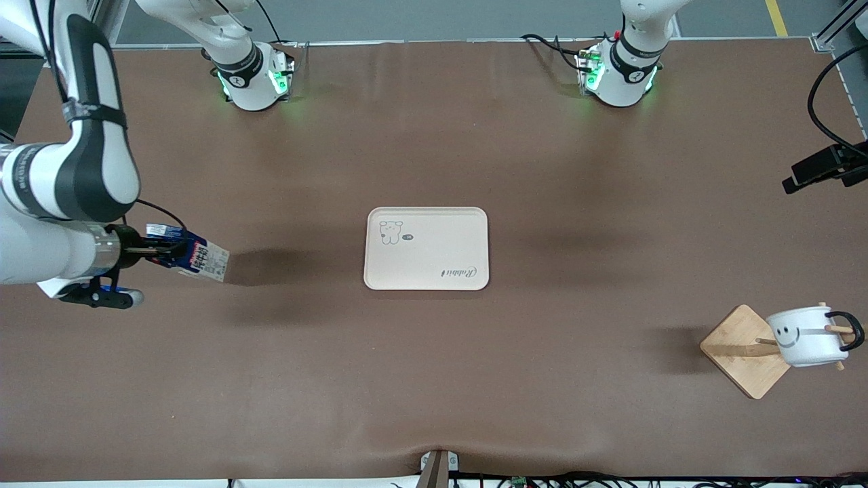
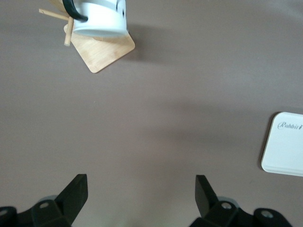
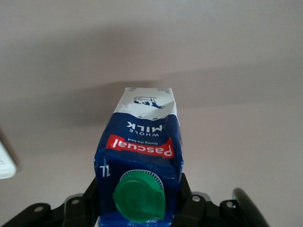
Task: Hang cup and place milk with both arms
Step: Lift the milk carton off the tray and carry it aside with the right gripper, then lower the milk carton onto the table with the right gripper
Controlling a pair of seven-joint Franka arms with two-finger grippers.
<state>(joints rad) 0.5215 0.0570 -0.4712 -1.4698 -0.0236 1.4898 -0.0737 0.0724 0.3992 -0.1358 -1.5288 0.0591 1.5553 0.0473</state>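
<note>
The milk is a blue and white carton with a green cap. It hangs tilted in the air over the right arm's end of the table. My right gripper is shut on its blue top, one finger on each side. The cup, white with a smiley face, hangs by its black handle on a peg of the wooden rack at the left arm's end. In the left wrist view, the cup shows apart from my left gripper, which is open and empty above bare table. That gripper juts into the front view.
A cream tray lies at the table's middle, and its edge shows in the left wrist view. My black left gripper juts in at the left arm's end. Brown tabletop lies between the milk and the tray.
</note>
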